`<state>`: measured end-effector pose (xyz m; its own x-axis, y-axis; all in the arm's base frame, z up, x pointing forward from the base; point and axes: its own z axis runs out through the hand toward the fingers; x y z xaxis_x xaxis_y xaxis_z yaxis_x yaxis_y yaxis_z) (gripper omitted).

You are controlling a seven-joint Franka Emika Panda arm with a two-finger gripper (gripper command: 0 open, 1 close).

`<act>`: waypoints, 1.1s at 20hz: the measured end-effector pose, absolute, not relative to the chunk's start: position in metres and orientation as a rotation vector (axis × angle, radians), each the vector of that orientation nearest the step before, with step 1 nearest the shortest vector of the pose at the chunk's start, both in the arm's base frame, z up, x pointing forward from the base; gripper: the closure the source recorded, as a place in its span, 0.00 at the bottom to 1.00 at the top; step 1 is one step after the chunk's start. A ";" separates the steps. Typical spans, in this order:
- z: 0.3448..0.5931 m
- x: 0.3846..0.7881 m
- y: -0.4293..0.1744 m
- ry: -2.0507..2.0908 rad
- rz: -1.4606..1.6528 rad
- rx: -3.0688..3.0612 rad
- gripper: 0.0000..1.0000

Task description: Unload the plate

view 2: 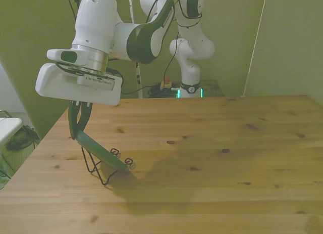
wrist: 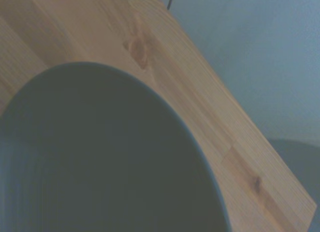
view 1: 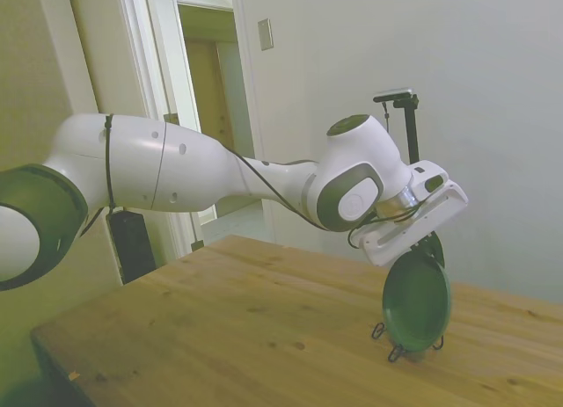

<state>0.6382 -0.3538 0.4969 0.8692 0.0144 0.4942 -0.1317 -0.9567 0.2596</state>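
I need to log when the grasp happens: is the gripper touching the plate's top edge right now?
Touching. In the front view the gripper has its fingers closed together on the upper rim of the plate, with no gap showing; the side view agrees.

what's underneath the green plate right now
A thin black wire stand holds the tilted plate above the wooden table. The gripper is shut on its upper rim. Where wire meets plate is hidden.
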 end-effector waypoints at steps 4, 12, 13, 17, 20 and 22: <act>0.518 0.639 -0.349 -0.162 0.736 2.778 1.00; 0.571 0.627 -0.316 -0.578 0.651 3.029 1.00; 0.570 0.628 -0.311 -0.619 0.640 3.071 1.00; 0.544 0.649 -0.284 -0.702 0.557 3.283 1.00; 0.513 0.676 -0.264 -0.705 0.434 3.440 1.00; 0.487 0.693 -0.258 -0.717 0.338 3.493 1.00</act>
